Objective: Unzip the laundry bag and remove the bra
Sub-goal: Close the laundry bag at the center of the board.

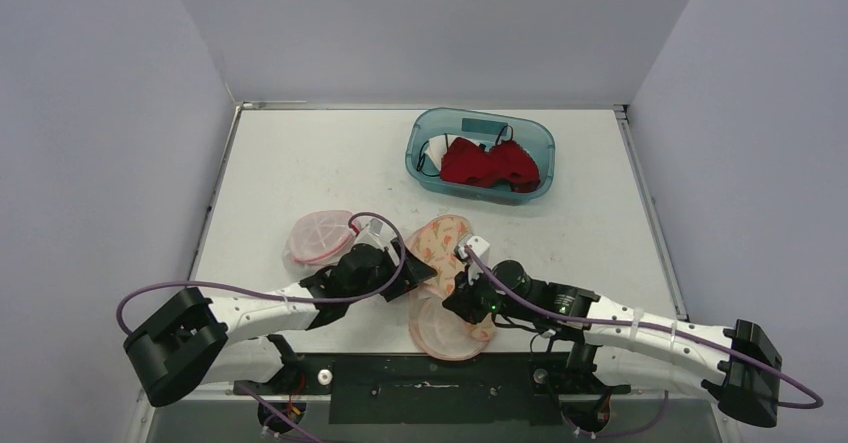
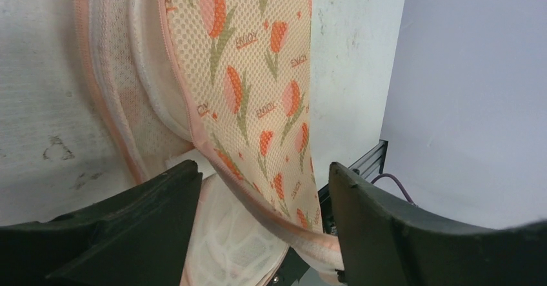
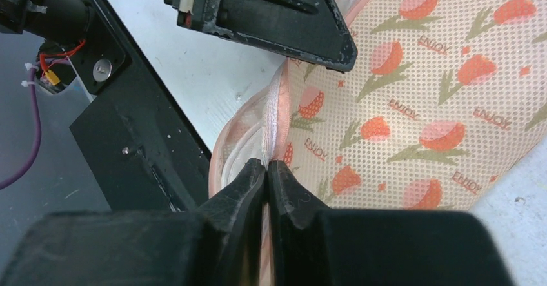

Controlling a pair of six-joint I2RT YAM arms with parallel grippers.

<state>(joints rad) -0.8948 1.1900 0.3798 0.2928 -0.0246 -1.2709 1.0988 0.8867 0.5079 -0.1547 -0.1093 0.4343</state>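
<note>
The laundry bag (image 1: 443, 241) is lying on the bench (image 1: 300, 163) near its front edge, and both of your arms are stretching low and inward from their bases so that they are meeting at it, the left from the left and the right from the right. The bag is showing a cream mesh panel printed with orange tulips and edged in pink trim; in the left wrist view this panel (image 2: 245, 73) is lifting away from paler, white mesh layers beneath it, and you cannot tell what those layers are. Your left hand (image 2: 262, 170) is standing wide, its two fingers straddling the lower edge of the printed panel without pressing on it. Your right hand (image 3: 266, 164) is pinching tight on the pink trimmed edge of the bag (image 3: 419, 105), with the left hand's finger hanging just above. Left of the bag, a second round pink mesh pouch (image 1: 320, 235) is lying beside your left hand (image 1: 418, 271). Well apart, at the far side of the bench, a blue bin (image 1: 415, 153) is holding a red garment with black straps (image 1: 490, 163).
</note>
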